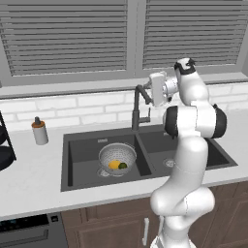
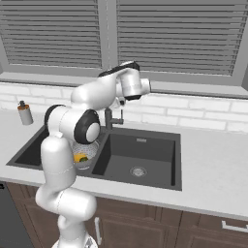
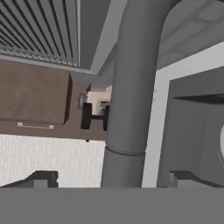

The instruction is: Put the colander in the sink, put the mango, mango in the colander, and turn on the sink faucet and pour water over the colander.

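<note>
The silvery colander (image 1: 117, 154) stands in the left basin of the dark grey sink (image 1: 85, 145). Inside it lie a yellow-orange mango (image 1: 114, 164) and a darker green mango (image 1: 123, 165). In the right base view my arm partly covers the colander (image 2: 91, 147), and the yellow mango (image 2: 79, 158) peeks out. The dark gooseneck sink faucet (image 1: 136, 110) rises behind the divider between the basins. My gripper (image 1: 145, 92) is up at the faucet's neck. In the hand view the gripper (image 3: 113, 178) is open, and the faucet pipe (image 3: 131, 87) stands between its fingertips (image 3: 43, 179). No water runs.
A small grey bottle with a brown top (image 1: 39, 131) stands on the counter left of the sink. A black rack (image 1: 4, 145) sits at the far left edge. The right basin (image 2: 145, 155) holds nothing. White tile wall and shuttered windows close off the back.
</note>
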